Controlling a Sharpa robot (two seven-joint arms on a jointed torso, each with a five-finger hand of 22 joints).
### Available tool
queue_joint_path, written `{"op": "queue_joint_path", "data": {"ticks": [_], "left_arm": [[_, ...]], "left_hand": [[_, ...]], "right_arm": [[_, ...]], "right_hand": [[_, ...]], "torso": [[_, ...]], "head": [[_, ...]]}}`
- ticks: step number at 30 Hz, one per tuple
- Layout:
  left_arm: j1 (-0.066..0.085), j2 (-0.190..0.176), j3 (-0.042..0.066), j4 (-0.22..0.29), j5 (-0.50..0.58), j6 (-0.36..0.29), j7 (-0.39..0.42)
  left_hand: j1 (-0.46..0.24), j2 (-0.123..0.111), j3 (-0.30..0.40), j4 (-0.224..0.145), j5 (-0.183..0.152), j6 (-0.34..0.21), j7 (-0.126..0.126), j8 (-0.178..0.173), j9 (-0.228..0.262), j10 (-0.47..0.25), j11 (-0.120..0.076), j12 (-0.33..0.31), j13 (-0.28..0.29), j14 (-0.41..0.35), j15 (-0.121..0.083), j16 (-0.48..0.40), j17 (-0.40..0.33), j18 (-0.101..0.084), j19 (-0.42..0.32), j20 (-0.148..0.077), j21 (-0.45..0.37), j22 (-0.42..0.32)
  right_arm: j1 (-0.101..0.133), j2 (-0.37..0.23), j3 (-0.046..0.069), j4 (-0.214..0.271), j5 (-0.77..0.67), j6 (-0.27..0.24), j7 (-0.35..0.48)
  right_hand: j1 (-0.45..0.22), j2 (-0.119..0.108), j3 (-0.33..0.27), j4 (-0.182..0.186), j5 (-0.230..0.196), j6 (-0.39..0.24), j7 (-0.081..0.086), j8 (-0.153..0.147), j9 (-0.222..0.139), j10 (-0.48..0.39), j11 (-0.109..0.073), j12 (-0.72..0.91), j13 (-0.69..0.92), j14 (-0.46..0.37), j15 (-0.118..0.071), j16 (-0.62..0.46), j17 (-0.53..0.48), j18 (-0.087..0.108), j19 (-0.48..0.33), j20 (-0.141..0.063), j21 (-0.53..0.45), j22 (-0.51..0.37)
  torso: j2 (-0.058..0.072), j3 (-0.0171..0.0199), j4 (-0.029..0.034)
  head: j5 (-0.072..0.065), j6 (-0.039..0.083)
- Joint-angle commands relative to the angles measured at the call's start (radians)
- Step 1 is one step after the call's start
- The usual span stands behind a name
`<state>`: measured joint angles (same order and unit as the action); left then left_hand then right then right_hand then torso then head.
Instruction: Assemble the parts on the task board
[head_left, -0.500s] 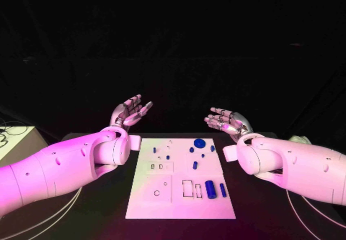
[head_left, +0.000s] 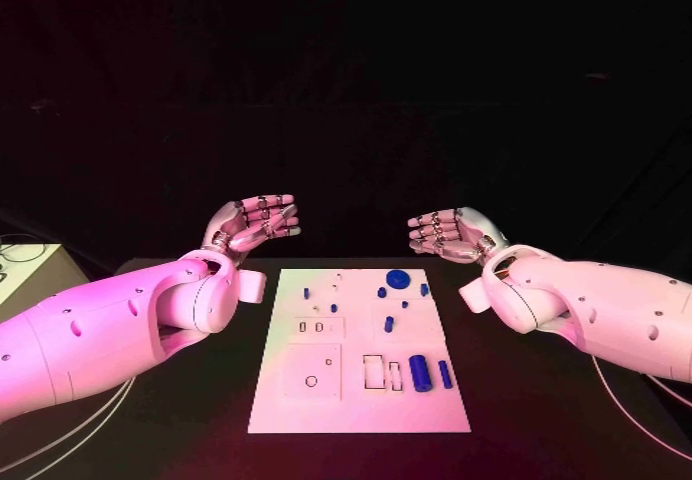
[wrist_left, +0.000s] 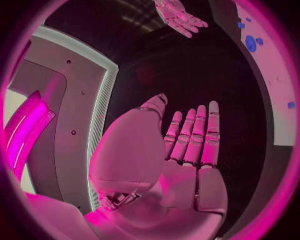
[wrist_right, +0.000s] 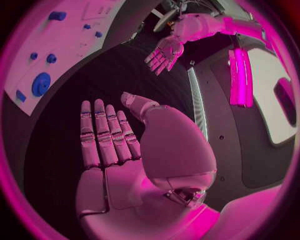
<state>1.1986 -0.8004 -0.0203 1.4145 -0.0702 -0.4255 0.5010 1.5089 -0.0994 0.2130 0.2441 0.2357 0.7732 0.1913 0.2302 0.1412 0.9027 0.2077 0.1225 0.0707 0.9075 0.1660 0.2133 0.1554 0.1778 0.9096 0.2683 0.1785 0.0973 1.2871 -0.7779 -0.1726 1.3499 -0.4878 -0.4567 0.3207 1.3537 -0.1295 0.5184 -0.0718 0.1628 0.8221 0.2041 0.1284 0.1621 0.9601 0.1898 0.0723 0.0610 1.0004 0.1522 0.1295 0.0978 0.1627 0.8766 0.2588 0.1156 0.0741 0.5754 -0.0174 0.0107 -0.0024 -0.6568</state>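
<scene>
The white task board (head_left: 289, 400) lies in the middle of the table with small blue parts on it: a round disc (head_left: 398, 278) near its far edge, a thick cylinder (head_left: 420, 373) and a thin bar (head_left: 446, 374) near its right front. My left hand (head_left: 255, 223) hovers beyond the board's far left corner, palm turned toward me, fingers apart, holding nothing. My right hand (head_left: 453, 234) hovers beyond the far right corner, also empty with fingers apart. The left wrist view shows the left hand (wrist_left: 181, 150) flat with extended fingers; the right wrist view shows the right hand (wrist_right: 119, 145) likewise, and the disc (wrist_right: 41, 83).
A pale box (head_left: 26, 270) stands at the table's left edge with cables beside it. Black table surface (head_left: 562, 400) surrounds the board on both sides. Several smaller blue pieces (head_left: 389, 323) lie across the board's right half.
Both hands have drawn slightly back and turned, fingers curling in a little. The whole picture has shifted a bit, so the camera moved. The parts lie as before.
</scene>
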Motion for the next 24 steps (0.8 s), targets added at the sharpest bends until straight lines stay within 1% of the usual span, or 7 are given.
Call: {"op": "queue_joint_path", "data": {"ticks": [1,8,11,15,20,22,24], "left_arm": [[0.002,-0.02,0.001,0.038,-0.051,0.062,0.004],[0.003,-0.079,0.002,0.137,-0.081,0.074,-0.018],[0.004,-0.105,0.004,0.18,-0.087,0.078,-0.026],[0.004,-0.133,0.007,0.227,-0.09,0.088,-0.032],[0.004,-0.163,0.009,0.283,-0.092,0.11,-0.038],[0.004,-0.171,0.011,0.3,-0.092,0.116,-0.04],[0.004,-0.175,0.012,0.312,-0.092,0.12,-0.041]], "left_hand": [[0.012,-0.008,0.017,-0.004,-0.001,0.037,0.051,0.01,0.004,0.045,-0.014,0.004,-0.001,0.039,-0.014,0.019,0.02,0.007,0.035,-0.013,0.017,0.003],[0.047,-0.048,0.076,-0.042,-0.005,0.106,0.027,0.024,0.014,0.151,-0.049,0.002,-0.001,0.182,-0.067,0.112,0.108,0.004,0.157,-0.077,0.112,0.044],[0.06,-0.065,0.093,-0.074,-0.009,0.11,0.034,0.016,0.013,0.163,-0.047,-0.017,-0.004,0.174,-0.069,0.14,0.142,-0.005,0.145,-0.092,0.157,0.075],[0.047,-0.065,0.103,-0.096,-0.01,0.114,0.032,0.01,0.012,0.174,-0.049,-0.033,-0.004,0.176,-0.075,0.184,0.181,-0.012,0.124,-0.104,0.225,0.123],[0.014,-0.067,0.12,-0.125,-0.009,0.116,0.03,-0.004,0.01,0.178,-0.051,-0.052,-0.003,0.163,-0.084,0.288,0.256,-0.018,0.067,-0.117,0.371,0.229],[0.008,-0.068,0.123,-0.126,-0.009,0.115,0.032,-0.006,0.01,0.176,-0.05,-0.053,-0.003,0.158,-0.082,0.299,0.263,-0.018,0.056,-0.116,0.385,0.24],[0.001,-0.069,0.128,-0.127,-0.009,0.112,0.034,-0.009,0.009,0.173,-0.049,-0.054,-0.003,0.149,-0.08,0.309,0.27,-0.018,0.041,-0.114,0.399,0.25]], "right_arm": [[0.011,-0.001,0.001,-0.008,-0.333,-0.004,-0.043],[0.032,-0.003,0.003,-0.017,-0.584,0.017,-0.115],[0.038,-0.001,0.004,-0.019,-0.681,0.032,-0.153],[0.043,0.005,0.005,-0.022,-0.775,0.046,-0.197],[0.046,0.022,0.007,-0.03,-0.944,0.071,-0.319],[0.046,0.03,0.008,-0.038,-0.999,0.077,-0.359],[0.046,0.038,0.009,-0.044,-1.03,0.085,-0.383]], "right_hand": [[0.02,-0.014,0.047,-0.025,-0.012,0.149,-0.005,0.045,0.019,0.174,-0.047,0.002,0.002,0.163,-0.063,0.052,0.028,0.019,0.194,-0.072,0.088,0.031],[0.027,-0.021,-0.028,-0.034,-0.024,0.21,-0.033,0.055,0.028,0.284,-0.091,-0.004,0.007,0.355,-0.134,0.147,0.113,0.017,0.343,-0.149,0.253,0.12],[0.025,-0.025,-0.042,-0.033,-0.012,0.233,-0.044,0.054,0.032,0.311,-0.107,-0.007,0.008,0.455,-0.161,0.222,0.175,0.018,0.409,-0.179,0.346,0.175],[0.004,-0.046,-0.014,-0.016,-0.007,0.242,-0.051,0.036,0.034,0.319,-0.113,-0.01,0.008,0.49,-0.175,0.356,0.296,0.014,0.44,-0.192,0.435,0.235],[-0.023,-0.083,0.04,0.014,0.0,0.232,-0.051,0.012,0.044,0.301,-0.113,-0.011,0.009,0.479,-0.173,0.568,0.467,0.015,0.464,-0.19,0.524,0.301],[-0.025,-0.097,0.057,0.021,0.001,0.243,-0.058,0.016,0.055,0.32,-0.118,-0.006,0.018,0.497,-0.174,0.763,0.654,-0.012,0.513,-0.193,0.714,0.527],[-0.037,-0.108,0.062,0.033,-0.004,0.237,-0.058,0.013,0.06,0.313,-0.118,-0.008,0.018,0.5,-0.173,0.852,0.742,-0.028,0.533,-0.19,0.798,0.629]], "torso": [[0.022,-0.0025,0.0059],[0.053,-0.0057,0.0195],[0.069,-0.007,0.0259],[0.086,-0.0088,0.0343],[0.106,-0.012,0.0462],[0.115,-0.0133,0.0516],[0.122,-0.0157,0.0569]], "head": [[-0.005,0.001],[-0.022,0.006],[-0.027,0.01],[-0.036,0.013],[-0.054,0.019],[-0.06,0.02],[-0.065,0.023]]}}
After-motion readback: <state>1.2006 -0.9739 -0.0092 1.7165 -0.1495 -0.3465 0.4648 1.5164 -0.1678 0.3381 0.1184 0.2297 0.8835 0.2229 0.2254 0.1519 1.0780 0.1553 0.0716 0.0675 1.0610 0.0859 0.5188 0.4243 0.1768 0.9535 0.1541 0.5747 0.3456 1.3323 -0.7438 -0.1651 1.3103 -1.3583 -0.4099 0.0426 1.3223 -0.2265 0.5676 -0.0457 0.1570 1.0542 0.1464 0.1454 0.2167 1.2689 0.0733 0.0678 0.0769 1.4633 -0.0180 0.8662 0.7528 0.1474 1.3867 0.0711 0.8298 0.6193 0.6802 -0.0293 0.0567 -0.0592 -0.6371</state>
